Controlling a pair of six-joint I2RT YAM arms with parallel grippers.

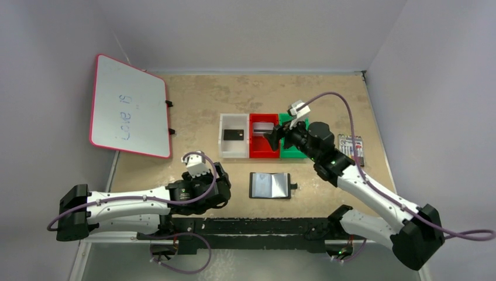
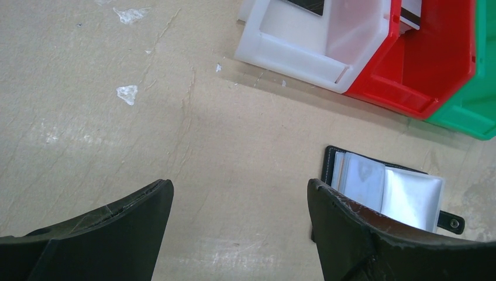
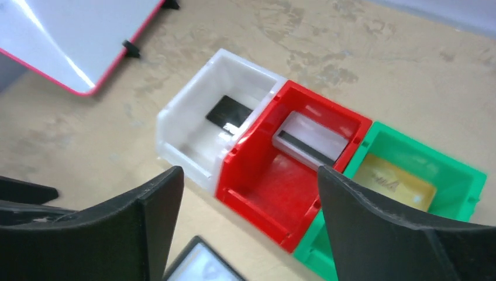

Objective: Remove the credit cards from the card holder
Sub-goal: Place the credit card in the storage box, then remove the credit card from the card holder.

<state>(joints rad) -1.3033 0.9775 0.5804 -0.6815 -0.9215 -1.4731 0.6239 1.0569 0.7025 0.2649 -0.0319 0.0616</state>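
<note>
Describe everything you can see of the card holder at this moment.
The card holder is a small black bifold wallet, leather-like in look. It lies open and flat on the table with its pale grey-blue, glossy inner faces up. A short black strap tab with a small stud sticks out from its right edge. The holder sits just on the near side of the red bin, apart from it. No card shows in it, and only the table touches it.

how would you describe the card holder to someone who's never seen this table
On the tan table, find the red bin in the middle. Just on its near side lies the card holder: flat, black-edged, short strap tab, the only thing opened like a book, showing grey-blue faces.
</note>
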